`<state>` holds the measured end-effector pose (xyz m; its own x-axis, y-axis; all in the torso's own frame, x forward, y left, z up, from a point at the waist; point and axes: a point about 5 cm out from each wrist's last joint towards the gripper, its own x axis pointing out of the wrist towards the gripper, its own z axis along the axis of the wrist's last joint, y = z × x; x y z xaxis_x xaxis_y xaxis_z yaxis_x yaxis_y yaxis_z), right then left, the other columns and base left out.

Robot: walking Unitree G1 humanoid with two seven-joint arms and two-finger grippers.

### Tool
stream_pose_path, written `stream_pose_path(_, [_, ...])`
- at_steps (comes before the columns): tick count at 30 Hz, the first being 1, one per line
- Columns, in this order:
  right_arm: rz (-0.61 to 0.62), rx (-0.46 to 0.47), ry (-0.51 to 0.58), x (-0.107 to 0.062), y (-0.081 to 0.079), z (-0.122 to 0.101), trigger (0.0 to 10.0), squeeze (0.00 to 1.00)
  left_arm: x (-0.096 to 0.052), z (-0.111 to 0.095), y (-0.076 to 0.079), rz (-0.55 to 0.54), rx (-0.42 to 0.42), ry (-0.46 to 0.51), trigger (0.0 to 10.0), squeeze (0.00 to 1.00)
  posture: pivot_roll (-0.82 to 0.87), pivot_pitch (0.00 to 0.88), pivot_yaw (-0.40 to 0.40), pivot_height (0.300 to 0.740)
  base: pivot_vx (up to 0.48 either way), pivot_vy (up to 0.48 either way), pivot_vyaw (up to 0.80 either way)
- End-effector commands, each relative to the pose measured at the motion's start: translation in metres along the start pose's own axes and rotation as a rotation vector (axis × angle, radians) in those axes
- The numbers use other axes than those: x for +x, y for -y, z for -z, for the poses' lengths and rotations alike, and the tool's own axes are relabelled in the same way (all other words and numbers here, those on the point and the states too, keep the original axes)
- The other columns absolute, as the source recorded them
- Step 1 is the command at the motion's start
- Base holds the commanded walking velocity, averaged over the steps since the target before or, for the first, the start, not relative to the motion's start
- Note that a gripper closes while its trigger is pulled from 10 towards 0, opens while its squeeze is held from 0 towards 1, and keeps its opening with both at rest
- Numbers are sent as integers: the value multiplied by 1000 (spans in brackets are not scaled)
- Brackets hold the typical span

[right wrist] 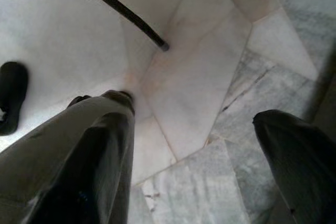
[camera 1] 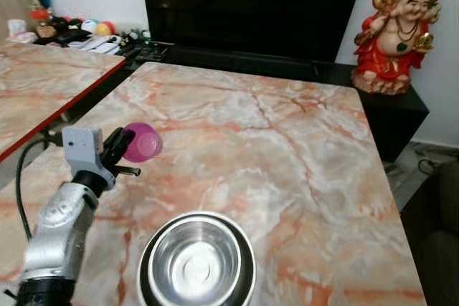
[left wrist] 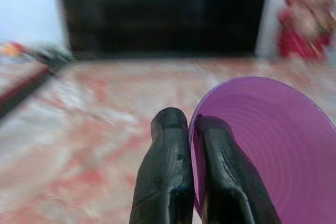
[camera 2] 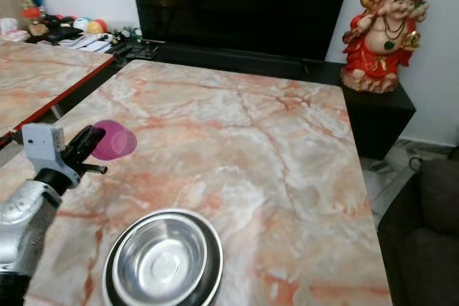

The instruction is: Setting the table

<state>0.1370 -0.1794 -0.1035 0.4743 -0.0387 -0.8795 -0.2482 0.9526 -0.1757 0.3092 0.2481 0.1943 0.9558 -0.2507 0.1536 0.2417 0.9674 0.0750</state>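
My left gripper (camera 1: 118, 142) is held above the left side of the marble table (camera 1: 287, 148), shut on the rim of a translucent purple cup (camera 1: 141, 141) that lies on its side in the air. In the left wrist view the two black fingers (left wrist: 168, 177) pinch the purple cup's (left wrist: 268, 145) wall, one inside and one outside. A steel bowl (camera 1: 196, 261) set in a wider steel-rimmed dish sits at the table's near edge, just right of my left arm. My right gripper (right wrist: 194, 145) hangs open over a pale tiled floor (right wrist: 199, 77).
A black TV (camera 1: 251, 5) stands on a low black cabinet (camera 1: 387, 105) behind the table, with a red laughing figurine (camera 1: 393, 41) at its right end. A second marble table (camera 1: 43, 84) is at the left. A dark chair leg (right wrist: 126, 11) crosses the floor.
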Motion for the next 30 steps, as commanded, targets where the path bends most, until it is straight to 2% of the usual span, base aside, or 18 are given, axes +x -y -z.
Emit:
stream_pose_path(1, [-29, -3, -45, -2, -9, 11, 10000, 0, -4, 2, 7, 112, -22, -55, 10000, 0, 21, 46, -8, 740, 0, 0, 0])
stream_pose_path(3, [-30, -7, -45, -2, -9, 11, 10000, 0, -7, -1, 5, 158, -17, -81, 10000, 0, 23, 49, -7, 740, 0, 0, 0])
stream_pose_path(6, [-31, -12, -46, -2, -9, 11, 10000, 0, -15, -14, 0, 274, 48, -141, 10000, 0, 34, 53, -4, 740, 0, 0, 0])
stream_pose_path(7, [-31, -12, -46, -2, -9, 11, 10000, 0, -15, -14, 0, 274, 48, -141, 10000, 0, 34, 53, -4, 740, 0, 0, 0])
stream_pose_path(9, [-33, -15, -47, -2, -10, 12, 10000, 0, -19, -21, -2, 340, 107, -214, 10000, 0, 35, 56, -2, 740, 0, 0, 0])
stream_pose_path(10, [-34, -13, -47, -2, -11, 12, 10000, 0, -22, -26, -5, 367, 163, -252, 10000, 0, 38, 59, 3, 740, 0, 0, 0])
stream_pose_path(12, [-36, -11, -46, -2, -12, 12, 10000, 0, -26, -28, -13, 377, 240, -337, 10000, 0, 40, 59, 5, 740, 0, 0, 0])
stream_pose_path(13, [-38, -11, -46, -2, -13, 11, 10000, 0, -29, -27, -21, 362, 294, -412, 10000, 0, 41, 60, 7, 740, 0, 0, 0])
stream_pose_path(14, [-38, -11, -46, -2, -13, 11, 10000, 0, -29, -27, -21, 362, 294, -412, 10000, 0, 41, 60, 7, 740, 0, 0, 0])
stream_pose_path(15, [-39, -10, -46, -2, -14, 11, 10000, 0, -31, -25, -25, 357, 306, -456, 10000, 0, 43, 62, 9, 740, 0, 0, 0])
stream_pose_path(18, [-42, -10, -43, -1, -15, 9, 10000, 0, -36, -20, -27, 361, 272, -550, 10000, 0, 48, 62, 12, 740, 0, 0, 0])
stream_pose_path(19, [-44, -11, -43, -1, -15, 8, 10000, 0, -37, -16, -23, 378, 247, -569, 10000, 0, 48, 63, 13, 740, 0, 0, 0])
stream_pose_path(22, [-46, -12, -41, -1, -16, 6, 10000, 0, -41, -7, -16, 411, 193, -601, 10000, 0, 43, 62, 19, 740, 0, 0, 0])
stream_pose_path(25, [-46, -10, -38, 0, -17, 4, 10000, 0, -45, 0, -17, 402, 154, -631, 10000, 0, 42, 67, 19, 740, 0, 0, 0])
stream_pose_path(30, [-46, -13, -39, 0, -16, 3, 10000, 0, -49, 4, -16, 412, 137, -651, 10000, 0, 43, 69, 21, 740, 0, 0, 0])
